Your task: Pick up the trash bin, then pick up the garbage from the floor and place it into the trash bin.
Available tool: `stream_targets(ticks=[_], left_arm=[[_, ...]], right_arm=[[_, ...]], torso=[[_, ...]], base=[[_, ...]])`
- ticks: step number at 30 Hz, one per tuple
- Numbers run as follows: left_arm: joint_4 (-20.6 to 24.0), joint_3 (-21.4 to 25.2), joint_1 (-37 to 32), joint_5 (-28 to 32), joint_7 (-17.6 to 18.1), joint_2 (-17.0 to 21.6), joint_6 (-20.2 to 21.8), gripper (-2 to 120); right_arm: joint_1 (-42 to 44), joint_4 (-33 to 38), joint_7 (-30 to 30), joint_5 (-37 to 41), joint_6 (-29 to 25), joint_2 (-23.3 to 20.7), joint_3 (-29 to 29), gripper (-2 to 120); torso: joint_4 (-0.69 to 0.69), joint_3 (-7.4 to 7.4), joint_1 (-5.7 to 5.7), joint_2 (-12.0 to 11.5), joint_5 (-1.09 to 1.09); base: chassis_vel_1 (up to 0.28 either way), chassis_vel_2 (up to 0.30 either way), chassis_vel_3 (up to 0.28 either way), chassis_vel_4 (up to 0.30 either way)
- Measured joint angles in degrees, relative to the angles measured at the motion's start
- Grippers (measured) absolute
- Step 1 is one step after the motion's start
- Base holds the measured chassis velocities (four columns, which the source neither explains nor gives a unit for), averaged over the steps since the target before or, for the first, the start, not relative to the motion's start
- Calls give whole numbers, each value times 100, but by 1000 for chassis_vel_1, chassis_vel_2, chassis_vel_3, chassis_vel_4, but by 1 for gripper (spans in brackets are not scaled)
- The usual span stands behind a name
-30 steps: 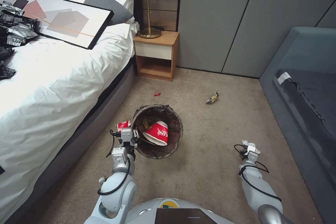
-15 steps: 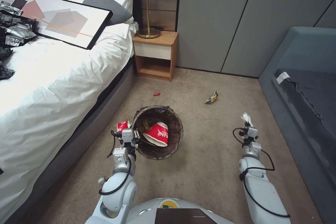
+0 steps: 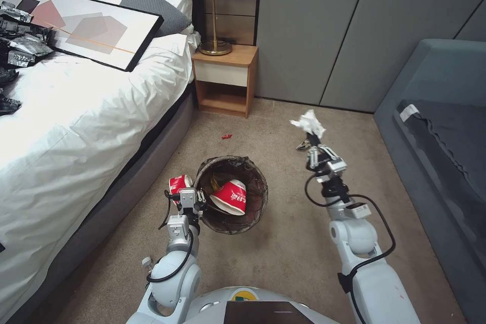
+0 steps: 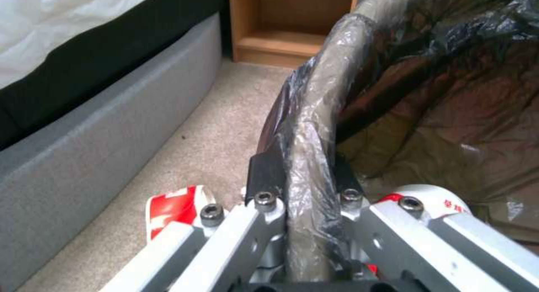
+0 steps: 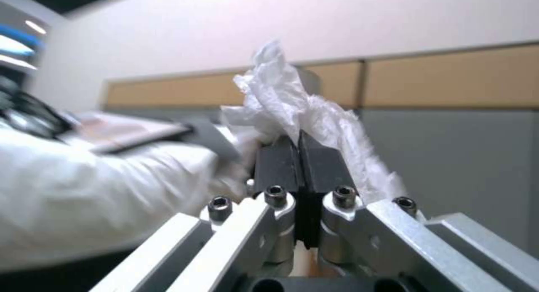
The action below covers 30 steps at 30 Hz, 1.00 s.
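Raised well up off the floor (image 3: pixel 304 243) and swung inward toward the bin since a second ago: right end effector (image 3: pixel 310 137), pads (image 5: pixel 281 168) pressed flat together on a crumpled white tissue (image 3: pixel 307 122). Tissue bunched and ragged, spilling out above and to both sides of the pads, light and thin by the look of it. Held high in the air, to the right of the trash bin (image 3: pixel 255 202) and apart from it, not yet over the opening.

Left end effector (image 3: pixel 188 201) clamped on the bin's left rim, one pad inside and one outside the dark liner, as seen from the left wrist. Bin lifted and tipped slightly, with a red-and-white paper cup (image 3: pixel 229 196) lying inside. Second red-and-white cup (image 3: pixel 178 183) on the carpet beside the bed base, just left of the bin. Small red scrap (image 3: pixel 227 136) farther off on the floor.

Step in hand, by judgement: carrying the tissue to the bin. Next move calls for travel leftward until directly over the opening, then release.
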<state>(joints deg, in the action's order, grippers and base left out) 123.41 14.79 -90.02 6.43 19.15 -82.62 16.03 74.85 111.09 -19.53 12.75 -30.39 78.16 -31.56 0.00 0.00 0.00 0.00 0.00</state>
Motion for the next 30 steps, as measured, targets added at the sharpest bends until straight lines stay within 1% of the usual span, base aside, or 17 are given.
stream_targets(ticks=[1, 3, 4, 6, 8, 9, 10, 12, 14, 15, 19, 24, 27, 30], left_arm=[[0, -6, 1, -2, 0, 0, 0, 3], [0, -30, 9, -6, -2, 2, 4, 3], [0, -30, 9, -6, -2, 2, 4, 3], [1, -49, 20, -8, -2, 2, 10, 3], [1, -49, 20, -8, -2, 2, 10, 3], [0, -61, 23, -15, -4, 0, 12, 3], [0, -61, 23, -15, -4, 0, 12, 3], [-5, -82, 23, -27, -4, -6, 12, 3], [-6, -87, 23, -31, -4, -8, 12, 3], [-8, -97, 23, -37, -4, -11, 12, 3], [-9, -120, 24, -42, -5, -17, 12, 3], [-9, -120, 26, -43, -5, -18, 12, 3], [-9, -115, 29, -44, -4, -18, 13, 3], [-13, -105, 46, -41, -4, -16, 13, 3]], right_arm=[[-11, 93, -15, 50, 74, -30, 135, 0], [-44, 293, -57, 234, 355, -163, 678, 0], [-44, 293, -57, 234, 355, -163, 678, 0], [-74, 304, -71, 243, 490, -247, 1075, 0], [-74, 304, -71, 243, 490, -247, 1075, 0], [-91, 266, -77, 186, 541, -275, 1312, 0], [-91, 266, -77, 186, 541, -275, 1312, 0], [-96, 186, -76, 69, 587, -288, 1614, 0], [-96, 171, -74, 58, 596, -288, 1665, 0], [-89, 101, -72, -40, 621, -274, 1843, 0], [-76, -49, -64, -164, 626, -242, 2027, 0], [-61, -129, -63, -231, 614, -220, 2090, 0], [0, -286, -62, -337, 550, -186, 2184, 0], [198, -448, -41, -456, 444, -129, 2284, 0]], torso=[[0, 0, 0, 0, -1], [0, 0, 0, 0, 0], [0, 0, 0, 0, 0], [0, 0, 0, 0, -1], [0, 0, 0, 0, -1], [0, 0, 0, 0, 0], [0, 0, 0, 0, 0], [0, 0, 0, 0, -1], [0, 0, 0, 0, 0], [0, 0, 0, 0, -1], [0, 0, 0, 0, 0], [0, 0, 0, 0, -2], [0, 0, 0, 0, 1], [-1, 0, 0, 0, 0]], base=[[0, 0, 0, 0], [0, 0, 0, 0], [0, 0, 0, 0], [0, 0, 0, 0], [0, 0, 0, 0], [0, 0, 0, 0], [0, 0, 0, 0], [0, 0, 0, 0], [0, 0, 0, 0], [0, 0, 0, 0], [0, 0, 0, 0], [0, 0, 0, 0], [0, 0, 0, 0], [0, 0, 0, 0]])
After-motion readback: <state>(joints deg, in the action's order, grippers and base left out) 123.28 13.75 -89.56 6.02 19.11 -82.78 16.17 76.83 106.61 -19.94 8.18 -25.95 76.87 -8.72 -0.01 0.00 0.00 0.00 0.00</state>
